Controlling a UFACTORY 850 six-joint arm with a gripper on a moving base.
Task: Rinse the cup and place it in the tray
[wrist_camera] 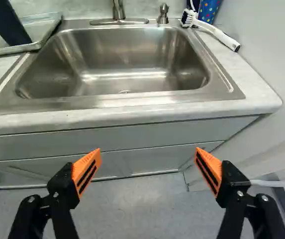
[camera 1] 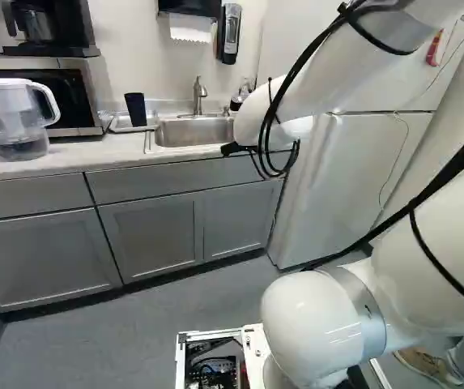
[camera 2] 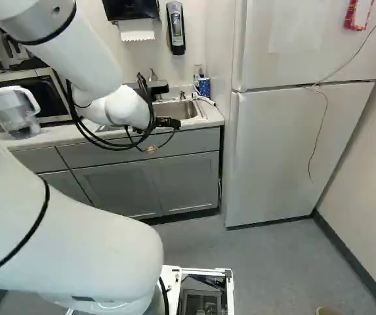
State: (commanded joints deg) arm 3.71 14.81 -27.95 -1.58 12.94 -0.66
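While the dark cup [camera 1: 135, 109] stands in the tray [wrist_camera: 47, 31] beside the sink [wrist_camera: 127, 59], presumably so it can drain, I hold my gripper [wrist_camera: 148, 150] empty before the counter [wrist_camera: 259, 92], opened wide, I judge, to clear the cup's sides.

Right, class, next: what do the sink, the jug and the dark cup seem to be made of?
Sink: brushed metal, probably stainless steel, by its grey sheen and soft, blurred highlights.
Jug: smooth plastic, most likely, with a see-through body and white lid.
Cup: dark, opaque and even-coloured, with no strong shine; it could be plastic or coated metal, the look leaves that open.
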